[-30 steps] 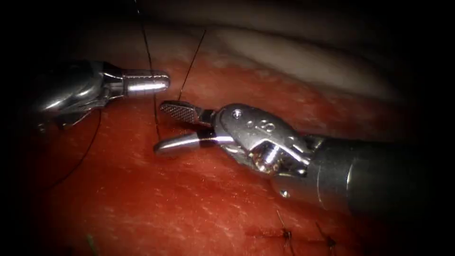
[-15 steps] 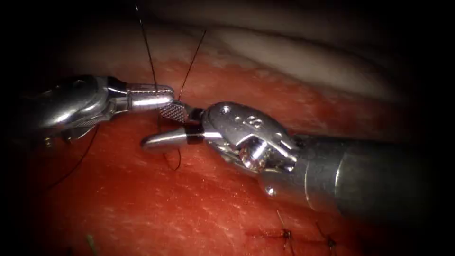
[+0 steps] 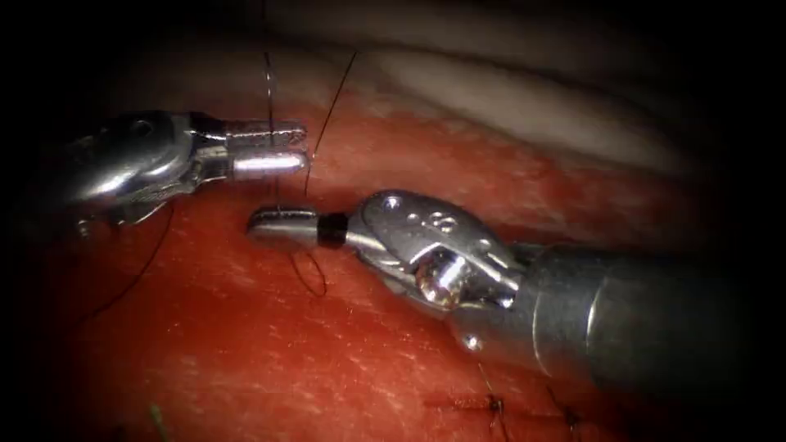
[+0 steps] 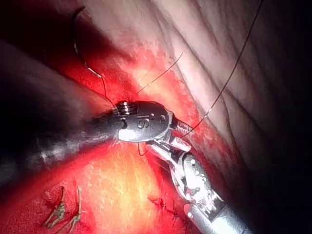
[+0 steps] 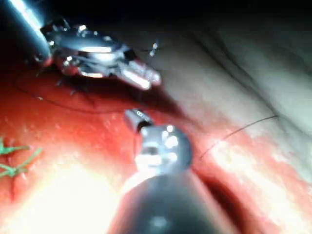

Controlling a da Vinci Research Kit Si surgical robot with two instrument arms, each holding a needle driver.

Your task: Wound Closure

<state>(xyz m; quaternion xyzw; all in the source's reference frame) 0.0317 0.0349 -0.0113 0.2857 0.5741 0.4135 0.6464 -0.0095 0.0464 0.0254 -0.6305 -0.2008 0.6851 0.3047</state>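
Red, wet tissue point(image 3: 246, 360) covers the field, with a pale band of fat point(image 3: 508, 98) along its far edge. At the near left, a short green cut end of thread point(image 3: 155, 417) lies on the surface.

The left hand point(image 3: 301, 146) reaches in from the left and hovers above the tissue. A narrow dark gap shows between its two jaws, so it is slightly open. A dark thread point(image 3: 268, 82) drops from above straight across these jaws; I cannot tell if they pinch it. Another length of thread point(image 3: 147, 266) curves away under this tool.

Just below and to the right, the right hand point(image 3: 257, 227) is closed, and the thread runs down to its jaws, so it appears to grip the thread. A small loop point(image 3: 311, 278) hangs beneath it against the tissue. A second strand point(image 3: 336, 94) slants up to the right.

Finished stitches point(image 3: 494, 403) sit near the right tool's shaft.

In the right wrist view, the left hand point(image 5: 151, 78) and right hand point(image 5: 131, 117) are close but apart.
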